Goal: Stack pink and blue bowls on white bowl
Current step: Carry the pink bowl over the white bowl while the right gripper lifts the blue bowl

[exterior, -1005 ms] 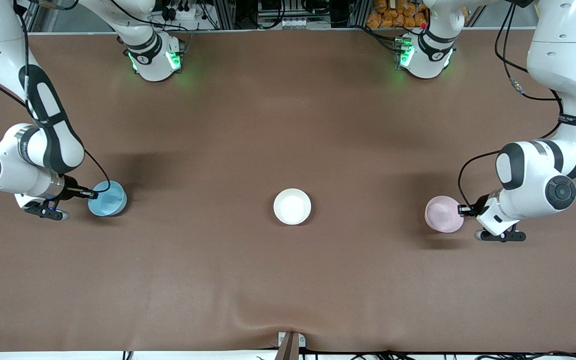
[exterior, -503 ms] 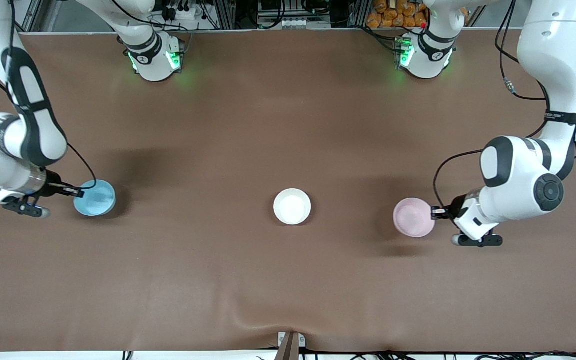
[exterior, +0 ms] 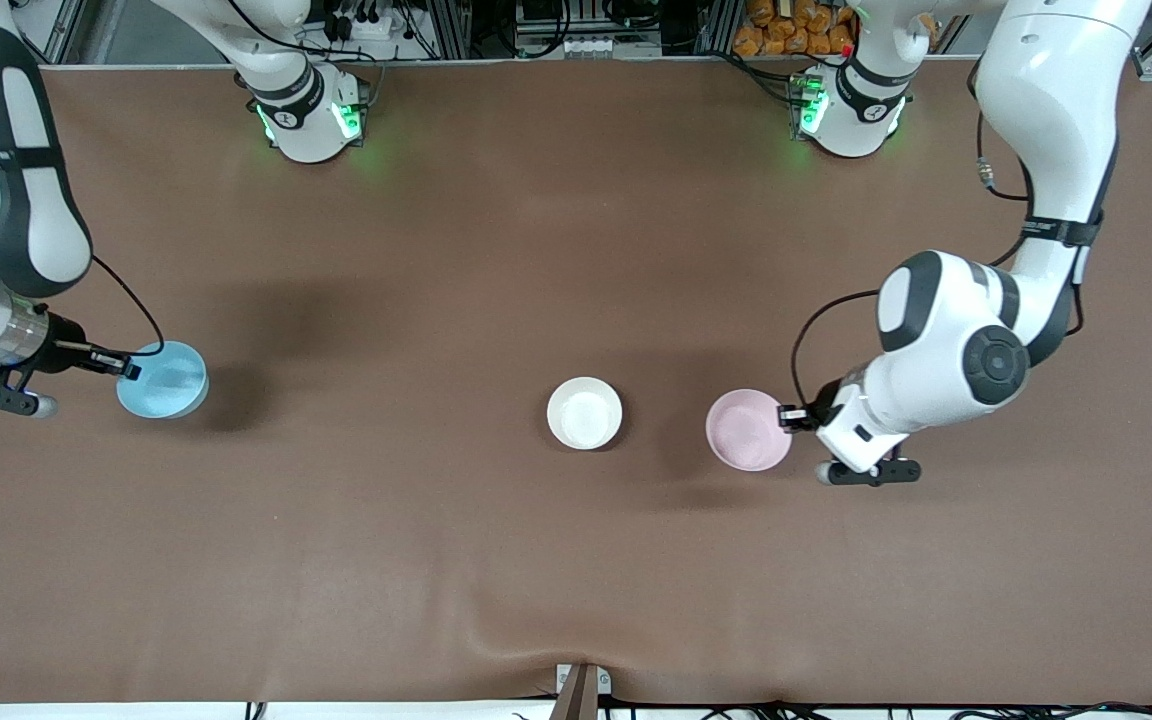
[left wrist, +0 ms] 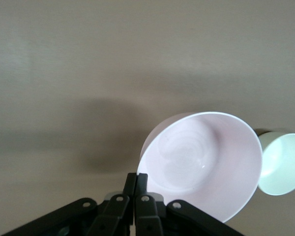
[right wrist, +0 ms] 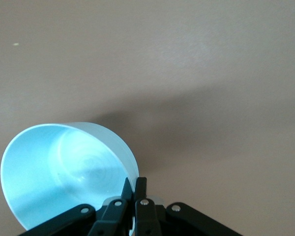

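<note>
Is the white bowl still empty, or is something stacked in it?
Empty: the small glossy white bowl shows a bare inside; the pale pink bowl hangs beside it in the left gripper.

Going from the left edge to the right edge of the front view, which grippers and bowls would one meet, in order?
right gripper shut on the blue bowl's rim → blue bowl → white bowl → pink bowl → left gripper shut on the pink bowl's rim

Items: three bowls, namely one pink bowl (exterior: 748, 430), one blue bowl (exterior: 163, 380) and one white bowl (exterior: 584, 412); two robot arms, each with one gripper, on one brown table (exterior: 576, 560).
</note>
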Motion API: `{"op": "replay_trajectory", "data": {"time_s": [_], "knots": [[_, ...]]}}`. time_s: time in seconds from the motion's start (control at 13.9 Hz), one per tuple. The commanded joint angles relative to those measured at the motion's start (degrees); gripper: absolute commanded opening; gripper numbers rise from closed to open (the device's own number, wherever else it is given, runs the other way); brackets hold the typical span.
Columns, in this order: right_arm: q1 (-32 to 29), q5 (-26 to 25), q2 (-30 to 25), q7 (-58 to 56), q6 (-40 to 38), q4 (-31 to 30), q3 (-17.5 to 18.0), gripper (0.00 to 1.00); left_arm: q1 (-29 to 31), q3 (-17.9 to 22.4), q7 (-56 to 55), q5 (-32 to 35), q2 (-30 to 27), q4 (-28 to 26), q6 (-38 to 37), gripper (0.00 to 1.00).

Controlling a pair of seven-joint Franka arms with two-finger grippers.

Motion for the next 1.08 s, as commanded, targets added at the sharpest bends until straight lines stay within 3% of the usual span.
{"op": "replay_trajectory", "data": {"time_s": [0.0,0.36,0.65,1.01], "knots": [[-0.4,4.2,-2.4,-0.2,-6.7,2.3,0.5,0.00,-4.7,0.3,-4.9,-0.8,2.2,4.5,-1.4,0.00],[0.4,7.7,-4.4,3.5,-14.1,5.8,1.2,0.00,-11.0,0.3,-12.4,-0.8,5.2,6.6,-1.2,0.00],[6.3,7.7,-7.0,14.4,-15.7,6.7,1.4,0.00,-16.5,0.7,-18.4,-0.7,8.5,9.8,-0.5,0.00],[13.4,7.7,-7.1,29.9,-18.9,10.8,1.4,0.00,-18.3,0.7,-19.6,-0.7,11.6,10.0,4.8,0.00]]}}
